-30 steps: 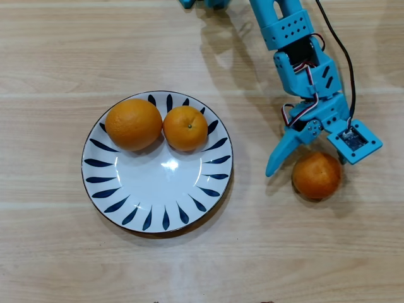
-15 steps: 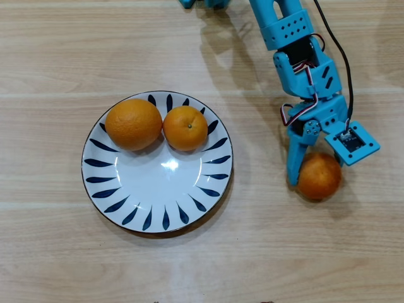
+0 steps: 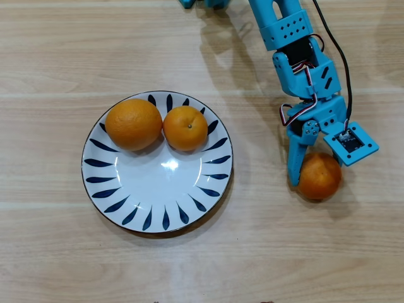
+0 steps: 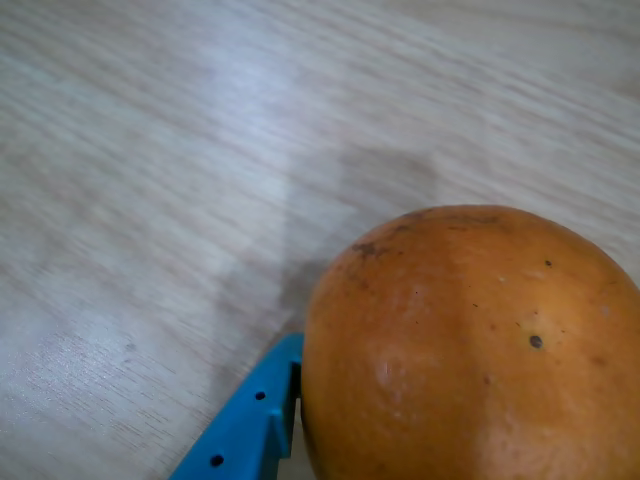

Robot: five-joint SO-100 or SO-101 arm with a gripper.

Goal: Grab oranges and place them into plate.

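The white plate (image 3: 161,189) with dark blue leaf strokes lies left of centre in the overhead view. It holds two oranges at its far side: the larger one (image 3: 133,124) and a smaller one (image 3: 185,128), touching each other. The third orange (image 3: 320,177) is to the right of the plate, off it. My blue gripper (image 3: 317,180) is closed around this orange, with one finger (image 3: 295,165) along its left side. In the wrist view the orange (image 4: 470,350) fills the lower right and a blue finger (image 4: 245,430) presses against it. The other finger is hidden.
The table (image 3: 63,265) is light wood. My blue arm (image 3: 297,44) reaches in from the top right, with a black cable (image 3: 341,60) running beside it. Bare wood lies between the plate's right rim and the gripper.
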